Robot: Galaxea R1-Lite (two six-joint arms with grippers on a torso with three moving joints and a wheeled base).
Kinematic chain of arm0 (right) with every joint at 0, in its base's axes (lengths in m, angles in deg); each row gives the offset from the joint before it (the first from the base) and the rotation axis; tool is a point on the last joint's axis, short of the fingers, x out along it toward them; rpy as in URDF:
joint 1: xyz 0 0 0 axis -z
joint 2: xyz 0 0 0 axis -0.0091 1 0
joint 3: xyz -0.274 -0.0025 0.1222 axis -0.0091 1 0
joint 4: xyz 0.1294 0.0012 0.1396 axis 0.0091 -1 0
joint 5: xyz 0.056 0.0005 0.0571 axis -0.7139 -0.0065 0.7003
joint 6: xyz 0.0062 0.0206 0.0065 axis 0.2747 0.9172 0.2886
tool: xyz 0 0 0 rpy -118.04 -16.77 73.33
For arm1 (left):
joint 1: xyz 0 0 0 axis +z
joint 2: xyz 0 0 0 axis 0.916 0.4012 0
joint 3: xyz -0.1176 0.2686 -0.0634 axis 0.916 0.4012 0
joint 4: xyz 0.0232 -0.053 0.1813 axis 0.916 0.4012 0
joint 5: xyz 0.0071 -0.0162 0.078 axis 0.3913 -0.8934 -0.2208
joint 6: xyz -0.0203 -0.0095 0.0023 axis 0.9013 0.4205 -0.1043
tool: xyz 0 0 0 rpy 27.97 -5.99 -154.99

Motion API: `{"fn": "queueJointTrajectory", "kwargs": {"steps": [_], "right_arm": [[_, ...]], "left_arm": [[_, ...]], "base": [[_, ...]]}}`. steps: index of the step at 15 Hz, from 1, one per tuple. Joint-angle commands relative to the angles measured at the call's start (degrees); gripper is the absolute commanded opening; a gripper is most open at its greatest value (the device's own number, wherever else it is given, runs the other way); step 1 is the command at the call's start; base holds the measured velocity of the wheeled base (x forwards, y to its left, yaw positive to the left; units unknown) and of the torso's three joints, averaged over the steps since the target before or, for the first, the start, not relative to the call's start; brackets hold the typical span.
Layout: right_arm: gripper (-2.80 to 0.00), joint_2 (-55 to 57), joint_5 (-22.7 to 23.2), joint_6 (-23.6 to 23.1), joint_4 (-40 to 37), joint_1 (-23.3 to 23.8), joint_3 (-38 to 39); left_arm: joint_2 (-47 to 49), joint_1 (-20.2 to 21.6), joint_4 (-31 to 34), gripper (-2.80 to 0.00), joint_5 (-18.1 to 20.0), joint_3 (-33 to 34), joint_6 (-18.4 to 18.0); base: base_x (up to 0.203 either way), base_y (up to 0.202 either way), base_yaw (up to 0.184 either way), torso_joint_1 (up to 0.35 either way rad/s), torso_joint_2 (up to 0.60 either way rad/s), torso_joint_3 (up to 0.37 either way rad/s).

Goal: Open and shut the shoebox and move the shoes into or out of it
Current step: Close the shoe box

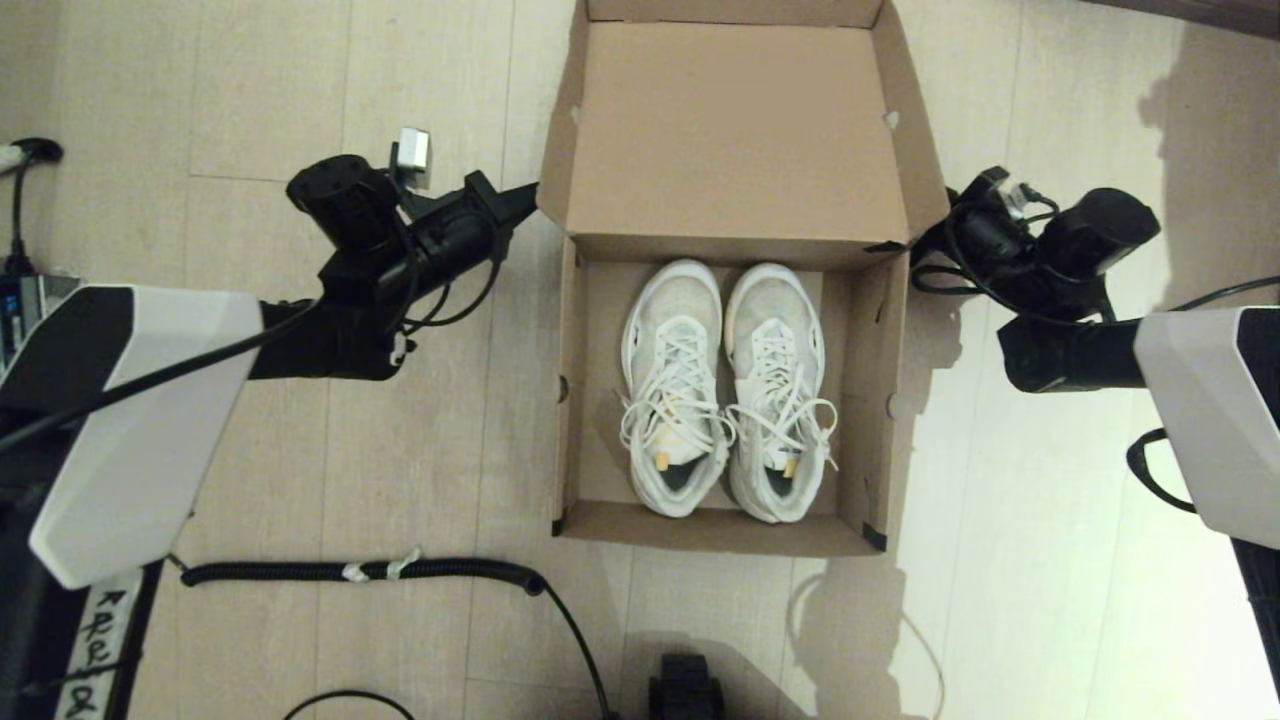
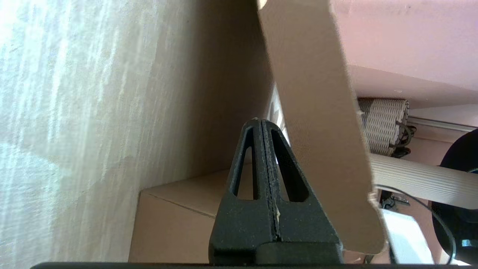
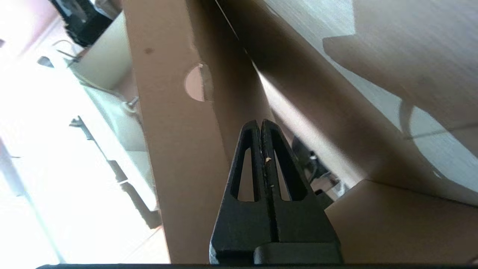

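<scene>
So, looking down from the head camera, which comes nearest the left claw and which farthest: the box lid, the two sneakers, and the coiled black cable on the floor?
From the left gripper, shut:
1. Shoebox lid: its left corner is right at the tips.
2. Sneaker on the robot's left, inside the box.
3. Sneaker on the robot's right, beside it.
4. Coiled black cable, on the floor close to the robot.

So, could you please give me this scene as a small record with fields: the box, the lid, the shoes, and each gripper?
shoebox: brown cardboard, on the floor, open
lid: swung back on the far side, inner face showing
shoes: white pair, side by side inside the shoebox, toes toward the lid
left gripper: fingers shut, at the lid's left corner near the hinge
right gripper: fingers shut, at the lid's right corner near the hinge
holding: nothing gripped by either gripper
</scene>
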Motion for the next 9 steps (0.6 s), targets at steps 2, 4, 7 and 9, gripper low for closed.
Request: {"fn": "queueJointTrajectory", "kwargs": {"steps": [2, 4, 7, 9], "right_arm": [[-2.8, 0.97, 0.28, 2.77, 2.43, -0.44, 0.01], [-2.8, 0.66, 0.36, 4.05, 2.98, -0.78, -0.08], [-2.8, 0.09, 0.62, 4.64, 3.07, -1.55, -0.15], [-2.8, 0.09, 1.59, 4.74, 3.07, -2.27, -0.46]], "left_arm": [[-0.02, 0.08, -0.82, -2.8, 0.09, 0.02, 0.33], [-0.02, -0.01, -0.82, -2.8, 0.09, 0.11, 0.33], [-0.02, -0.01, -0.82, -2.8, 0.09, 0.11, 0.25], [0.05, -0.01, -0.82, -2.8, 0.17, 0.04, 0.25]], "base": [[0.0, 0.0, 0.0, 0.0, 0.0, 0.0], [0.0, 0.0, 0.0, 0.0, 0.0, 0.0], [0.0, 0.0, 0.0, 0.0, 0.0, 0.0], [0.0, 0.0, 0.0, 0.0, 0.0, 0.0]]}}
